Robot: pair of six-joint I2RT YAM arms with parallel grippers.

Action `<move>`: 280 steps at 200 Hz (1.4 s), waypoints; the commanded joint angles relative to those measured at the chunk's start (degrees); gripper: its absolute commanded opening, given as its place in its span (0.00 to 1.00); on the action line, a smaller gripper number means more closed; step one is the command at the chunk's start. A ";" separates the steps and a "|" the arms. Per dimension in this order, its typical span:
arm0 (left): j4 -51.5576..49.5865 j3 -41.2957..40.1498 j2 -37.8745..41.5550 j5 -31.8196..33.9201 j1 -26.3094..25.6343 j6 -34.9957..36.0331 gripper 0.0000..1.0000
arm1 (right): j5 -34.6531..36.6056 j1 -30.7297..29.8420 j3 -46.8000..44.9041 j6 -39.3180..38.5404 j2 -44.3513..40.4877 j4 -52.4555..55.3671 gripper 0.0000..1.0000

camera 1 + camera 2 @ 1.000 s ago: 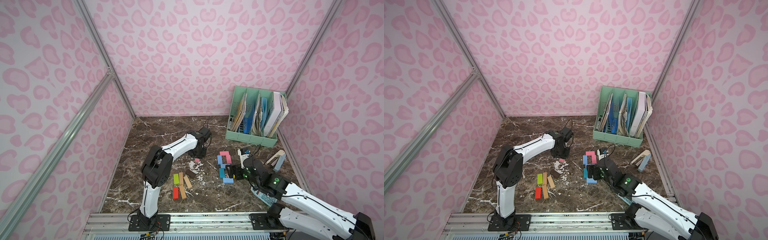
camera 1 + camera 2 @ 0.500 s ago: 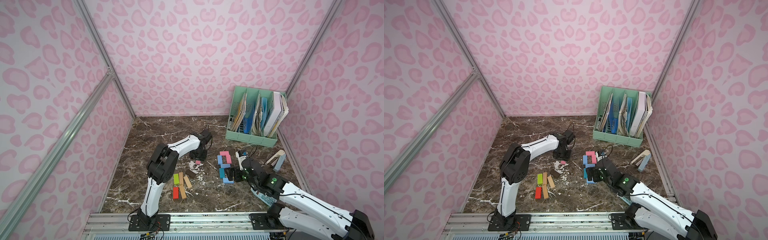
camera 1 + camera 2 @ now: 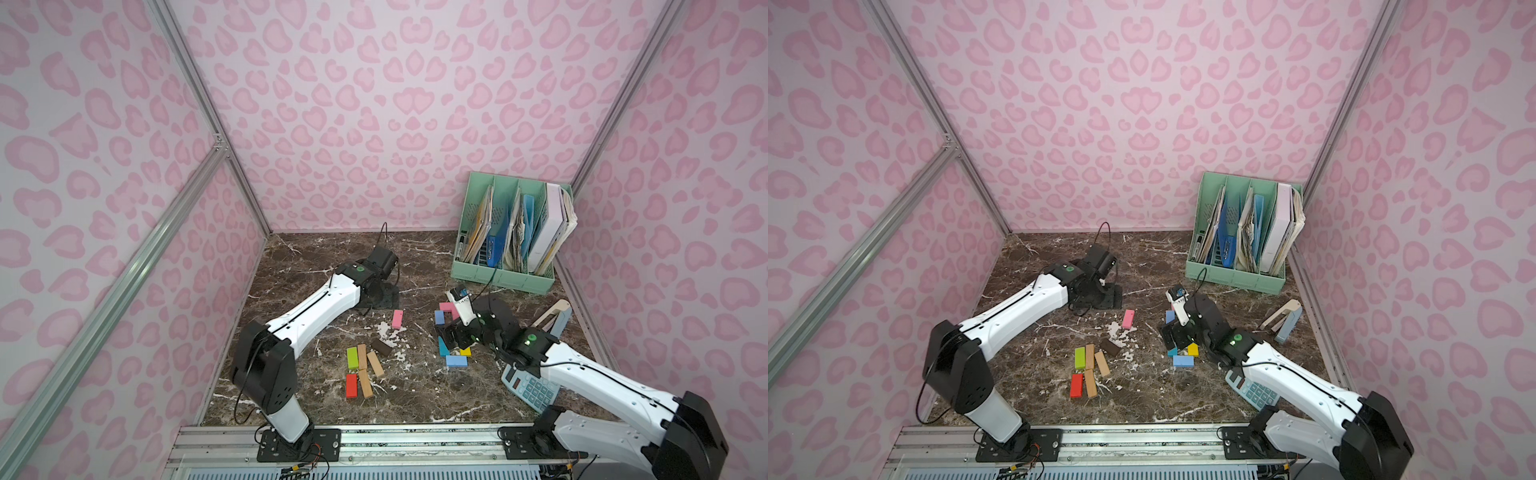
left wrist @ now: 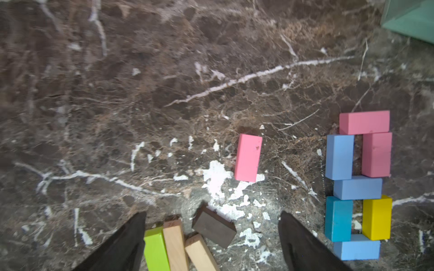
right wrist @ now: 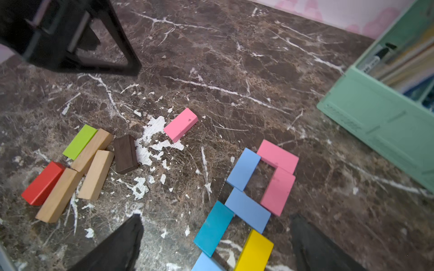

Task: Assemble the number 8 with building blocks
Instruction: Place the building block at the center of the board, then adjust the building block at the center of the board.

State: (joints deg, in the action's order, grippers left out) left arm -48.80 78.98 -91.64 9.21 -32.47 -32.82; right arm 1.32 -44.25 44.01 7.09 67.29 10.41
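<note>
Left gripper (image 4: 211, 213) is hanging spread wide, empty, near lone flat pink wooden brick (image 4: 248, 157). Right gripper (image 5: 217, 218) is hovering agape, empty, over eight-shaped layout of coloured wooden bricks (image 5: 247, 208).

tan blocks (image 5: 96, 174) — bare wood | pink block (image 5: 180, 124) matt | tabletop (image 5: 234, 58) — marble-look

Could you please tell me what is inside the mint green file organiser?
The mint green file organiser holds a white binder, blue folders and yellowish papers. Its front wall hides their lower ends and the bottom.
</note>
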 commanded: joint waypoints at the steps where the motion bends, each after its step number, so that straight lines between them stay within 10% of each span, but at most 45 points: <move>1: -2.13 -2.35 5.75 3.42 0.81 -0.28 0.98 | -7.59 0.14 5.39 -14.87 6.69 -1.39 0.99; 85: -6.33 -9.71 24.58 8.77 1.88 9.13 0.98 | -13.80 -0.44 28.85 -44.88 35.09 10.20 0.97; 162: 10.34 -25.35 41.22 10.91 1.89 13.13 0.98 | -15.49 -1.32 39.41 -44.31 47.07 11.18 0.97; 280: 8.49 -25.37 41.01 12.01 1.88 12.43 0.98 | -13.96 -0.64 44.70 -41.04 55.14 13.49 0.95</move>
State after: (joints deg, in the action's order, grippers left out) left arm -40.40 53.25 -50.54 20.67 -30.65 -20.64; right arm -12.64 -45.17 87.70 -35.55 121.73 22.48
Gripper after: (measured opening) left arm 0.983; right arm 0.953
